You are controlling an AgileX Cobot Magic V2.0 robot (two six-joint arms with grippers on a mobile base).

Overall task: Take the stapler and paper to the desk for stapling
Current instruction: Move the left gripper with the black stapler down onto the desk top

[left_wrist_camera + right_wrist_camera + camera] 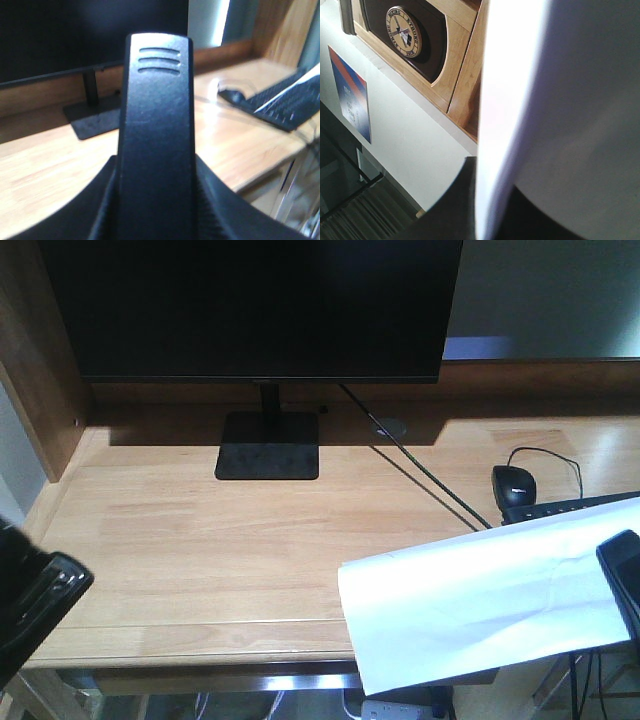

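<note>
The black stapler [157, 125] stands up between the jaws of my left gripper [157, 205], which is shut on it; three ridges mark its far end. In the front view the left gripper [35, 600] hovers at the desk's [200, 540] front left corner. The white paper [480, 600] hangs tilted over the desk's front right edge, pinched at its right end by my right gripper [622, 575]. In the right wrist view the paper [560, 125] fills the right half, clamped edge-on in the shut right gripper [487, 215].
A black monitor [250, 310] on a flat base [268, 445] stands at the desk's back. A black mouse [514, 483] and a keyboard [570, 506] lie at the right, partly under the paper. A cable [420, 465] runs diagonally across. A wood side panel [40, 360] closes the left.
</note>
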